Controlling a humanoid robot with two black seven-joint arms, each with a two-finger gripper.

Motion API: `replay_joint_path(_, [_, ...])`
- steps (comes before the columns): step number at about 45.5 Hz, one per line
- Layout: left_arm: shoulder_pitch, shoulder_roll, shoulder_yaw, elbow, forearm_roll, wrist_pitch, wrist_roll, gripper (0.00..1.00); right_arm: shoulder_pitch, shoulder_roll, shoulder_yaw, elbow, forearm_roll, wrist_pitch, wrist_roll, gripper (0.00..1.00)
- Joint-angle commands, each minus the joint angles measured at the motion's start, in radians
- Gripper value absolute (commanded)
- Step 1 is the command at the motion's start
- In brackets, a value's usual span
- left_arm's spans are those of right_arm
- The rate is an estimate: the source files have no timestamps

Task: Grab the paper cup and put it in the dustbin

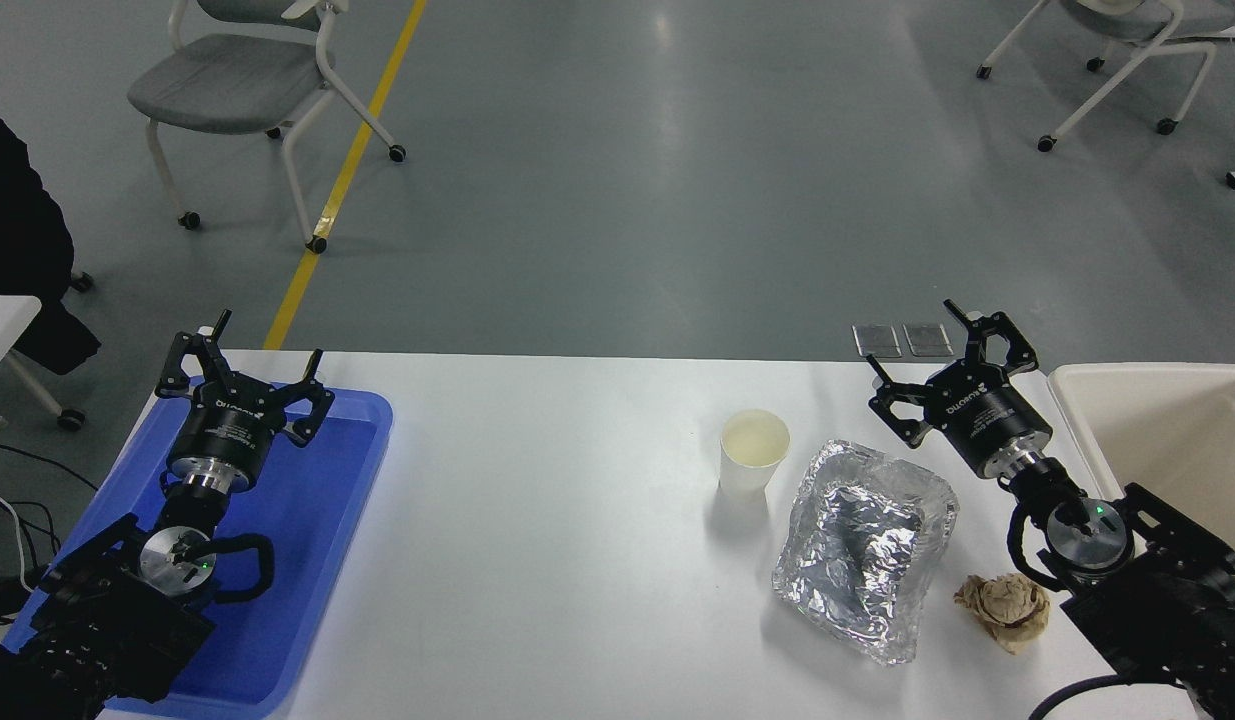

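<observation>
cup (754,454): white paper, upright on the table (557,520), right of centre, rim up, pale yellowish inside showing; nothing touching it
cup neighbours: foil tray (865,545) just beside it, to its right and nearer the camera; cannot tell whether they touch
bin (1167,430): cream-white, at the right edge of the table, cut off by the frame edge, beige inside partly in view; well apart from the cup, with the foil tray and right arm between them
right gripper (922,345): released, fingers spread wide, holding nothing; hangs over the far right part of the table, between cup and bin, close to the bin's left rim
right gripper vs cup: apart, cup sits to its left and a bit nearer the camera
right arm: comes in from the lower right corner, angled toward the far edge
left gripper (267,345): released, fingers spread, holding nothing; parked over the blue tray (317,520) at the lower left
foil tray: crumpled, silver, lying on the table
paper ball (1004,610): crumpled, brown, on the table right of the foil tray's near end, next to the right arm
background: grey floor with a yellow line (347,170), wheeled chairs (247,90) beyond the table
</observation>
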Motion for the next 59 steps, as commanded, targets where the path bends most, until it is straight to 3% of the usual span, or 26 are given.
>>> replay_joint_path(1, [0.0,-0.001,0.0,0.0,0.0,0.0,0.002,1.0,0.003,0.0,0.0,0.003,-0.001,0.0,0.0,1.0])
replay_joint_path(14, [-0.001,0.0,0.0,0.0,0.0,0.0,0.0,1.0,0.04,-0.003,-0.002,0.006,-0.025,0.0,-0.003,1.0])
replay_joint_path(25, [-0.001,0.0,0.0,-0.003,0.0,0.0,0.0,1.0,0.16,-0.058,-0.104,0.023,-0.237,0.003,-0.005,1.0])
replay_joint_path(32, [-0.001,0.0,0.0,0.0,0.0,0.0,0.0,1.0,0.276,-0.098,-0.244,0.05,-0.295,0.003,0.001,1.0])
replay_joint_path(53, [-0.001,0.002,0.0,0.0,0.0,0.0,0.0,1.0,0.678,-0.273,-0.948,0.314,-0.418,-0.005,-0.009,1.0])
replay_joint_path(59, [-0.001,0.0,0.0,-0.003,0.0,0.0,0.002,1.0,0.847,-0.304,-1.235,0.475,-0.531,-0.005,-0.008,1.0])
